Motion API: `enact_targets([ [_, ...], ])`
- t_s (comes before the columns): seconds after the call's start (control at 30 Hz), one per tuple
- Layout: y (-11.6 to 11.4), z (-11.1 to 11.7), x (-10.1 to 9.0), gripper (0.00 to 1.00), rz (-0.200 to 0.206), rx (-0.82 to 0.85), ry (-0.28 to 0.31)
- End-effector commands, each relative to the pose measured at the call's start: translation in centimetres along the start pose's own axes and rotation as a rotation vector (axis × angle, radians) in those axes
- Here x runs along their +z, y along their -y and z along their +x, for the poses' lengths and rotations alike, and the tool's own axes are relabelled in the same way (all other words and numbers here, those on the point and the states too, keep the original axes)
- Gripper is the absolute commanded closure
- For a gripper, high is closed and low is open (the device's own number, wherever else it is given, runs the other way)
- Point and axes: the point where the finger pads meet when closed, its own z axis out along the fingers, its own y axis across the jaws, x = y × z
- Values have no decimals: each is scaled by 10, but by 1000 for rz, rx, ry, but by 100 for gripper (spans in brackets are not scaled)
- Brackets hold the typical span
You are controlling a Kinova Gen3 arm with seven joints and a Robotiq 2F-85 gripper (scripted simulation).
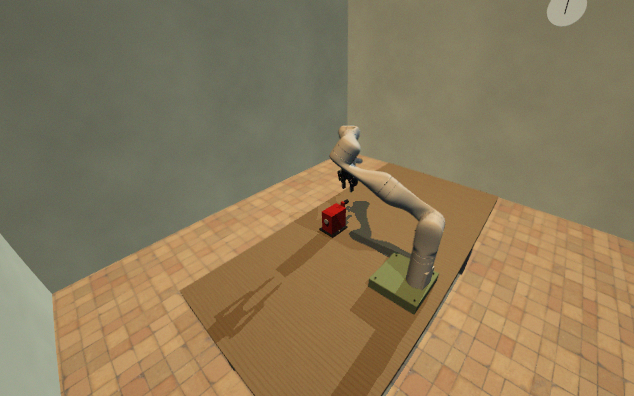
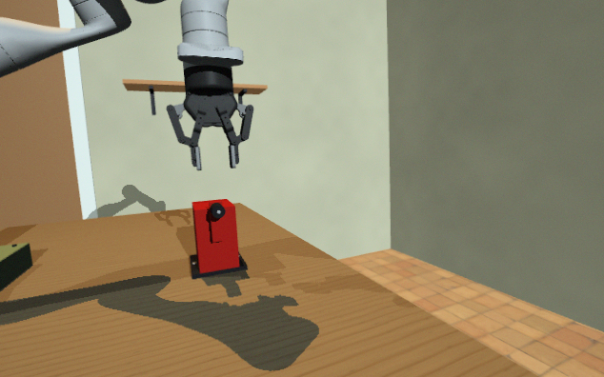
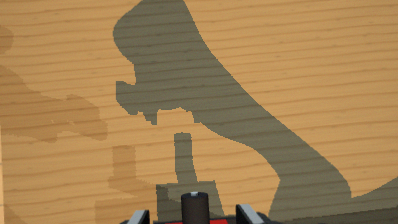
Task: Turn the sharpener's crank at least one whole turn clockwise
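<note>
Now, line by line:

Gripper [image 2: 214, 159]: pointing straight down, fingers about half open, nothing between them, touching nothing.

Fingers [image 2: 197, 157]: tips level with each other; in the wrist view, seen as two grey tips at the bottom edge, one on each side of the knob.

Sharpener [image 2: 215, 236]: red upright box directly below the gripper, standing on a dark base plate [image 2: 242, 267] flat on the bench.

Knob [image 2: 216, 211]: black, at the top of its circle, near the upper edge of the sharpener's crank face; below the gap between the fingers, apart from them.

Crank arm [image 2: 211, 231]: thin and dark, running down from the knob along the red face.

Bench [image 2: 395, 333]: wood-grained, under the sharpener; broad dark shadow of the arm lying on it, nearer the exterior camera than the gripper.

Arm base [image 1: 383, 284]: green block on the bench, well apart from the gripper and from the sharpener.

Wall shelf [image 2: 138, 86]: wooden board behind the gripper, at wrist height in the exterior view.
</note>
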Motion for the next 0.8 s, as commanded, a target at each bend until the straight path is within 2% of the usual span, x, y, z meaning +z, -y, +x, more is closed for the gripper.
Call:
enact_targets([
  [0.0,-2,3,-3,47,-4,-8,-6],
  [0.77,-4,3,4,47,-7,-3,-3],
])
